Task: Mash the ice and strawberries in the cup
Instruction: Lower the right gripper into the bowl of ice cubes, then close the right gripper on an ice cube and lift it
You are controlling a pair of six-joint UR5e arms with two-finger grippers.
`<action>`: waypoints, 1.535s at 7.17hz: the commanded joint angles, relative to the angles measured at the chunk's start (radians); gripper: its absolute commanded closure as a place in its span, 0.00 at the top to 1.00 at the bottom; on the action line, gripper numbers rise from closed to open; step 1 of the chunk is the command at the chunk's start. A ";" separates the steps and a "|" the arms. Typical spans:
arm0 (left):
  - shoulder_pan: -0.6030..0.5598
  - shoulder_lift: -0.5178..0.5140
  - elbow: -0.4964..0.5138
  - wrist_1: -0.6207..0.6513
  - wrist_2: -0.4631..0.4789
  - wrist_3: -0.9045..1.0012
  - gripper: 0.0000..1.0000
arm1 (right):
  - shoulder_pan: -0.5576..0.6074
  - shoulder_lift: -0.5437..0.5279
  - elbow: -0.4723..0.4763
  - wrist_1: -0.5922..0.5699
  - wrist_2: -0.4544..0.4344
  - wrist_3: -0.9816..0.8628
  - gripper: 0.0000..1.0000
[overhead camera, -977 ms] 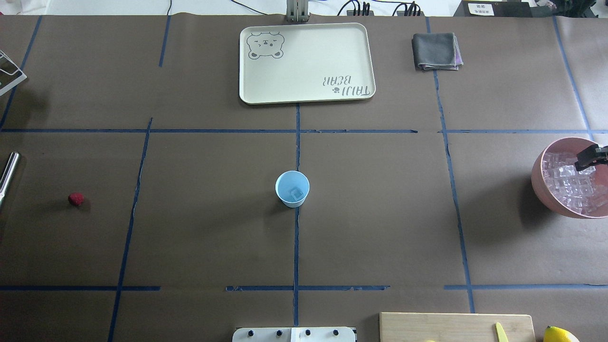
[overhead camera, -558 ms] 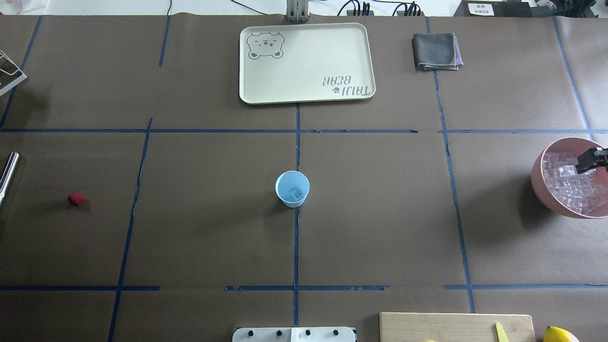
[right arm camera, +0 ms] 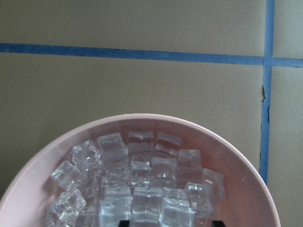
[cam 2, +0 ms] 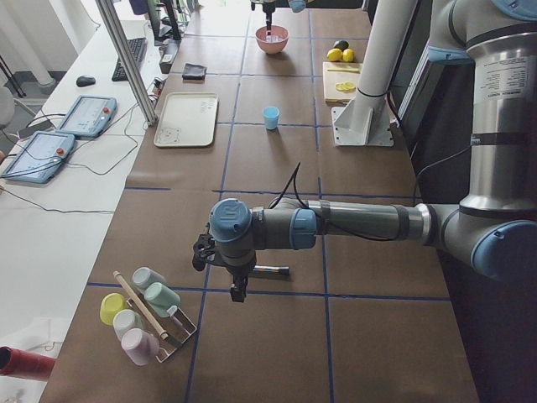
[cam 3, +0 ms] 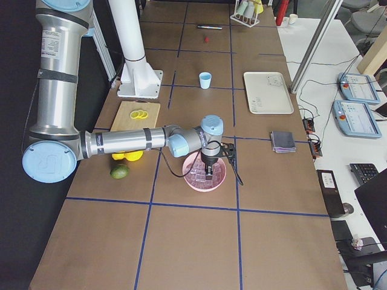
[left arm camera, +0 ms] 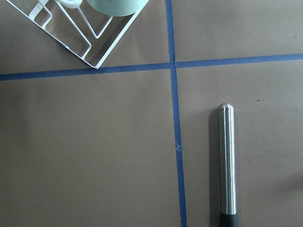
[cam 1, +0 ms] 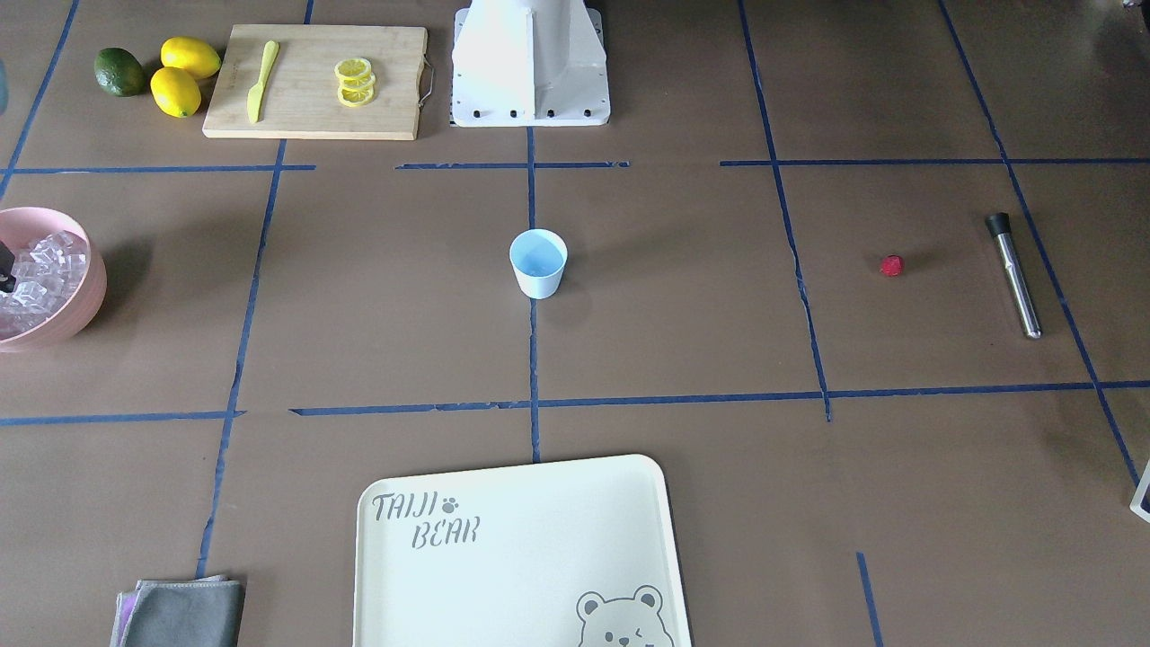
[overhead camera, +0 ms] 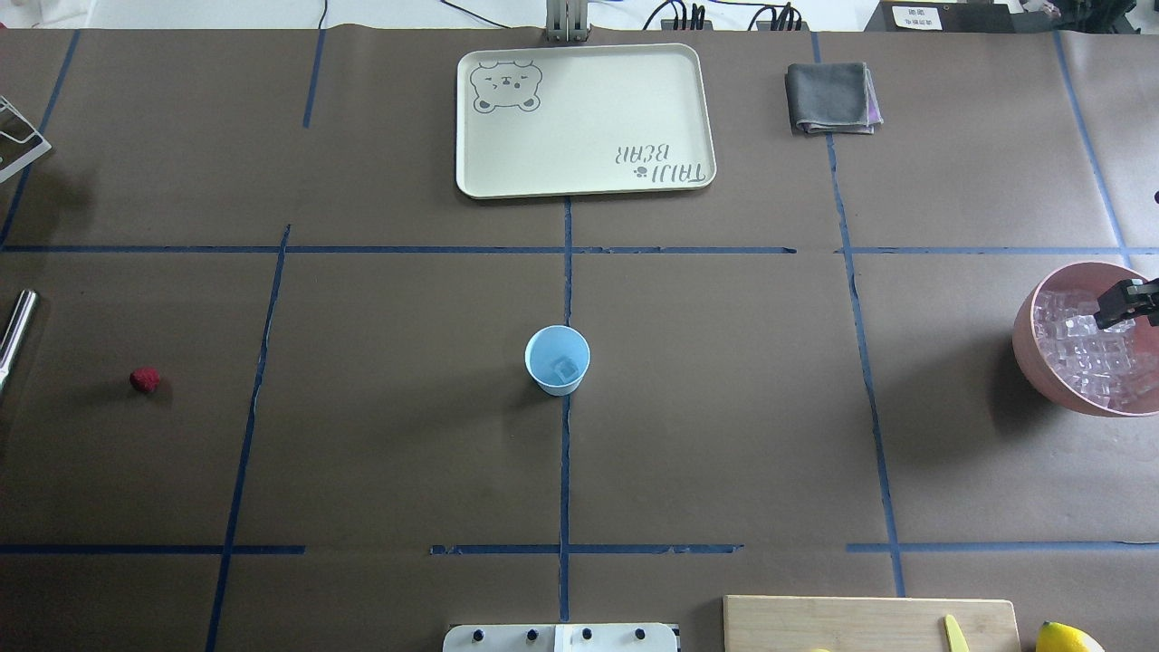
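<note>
One ice cube [overhead camera: 567, 368] sits in the cup [overhead camera: 543, 349] mid desk [overhead camera: 724, 426], strawberry [overhead camera: 144, 379] lies well off on the robot's left. Right jaws hang over the pink bowl [overhead camera: 1028, 340] heaped with ice [right arm camera: 142, 179], left jaws hover by the metal rod [left arm camera: 227, 161]. Can't tell if the left pair's clenched or released, right pair's partly open.

My long table [overhead camera: 724, 407] is covered in brown paper crossed by blue tape lines [overhead camera: 565, 471]. Beside it I see a white bench [cam 2: 50, 227] carrying 2 blue-rimmed tablets [cam 2: 88, 116], all brightly and evenly lit.
</note>
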 commanded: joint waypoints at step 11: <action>-0.001 -0.002 -0.001 0.000 0.000 0.000 1.00 | 0.016 0.007 -0.032 0.000 0.003 -0.037 0.65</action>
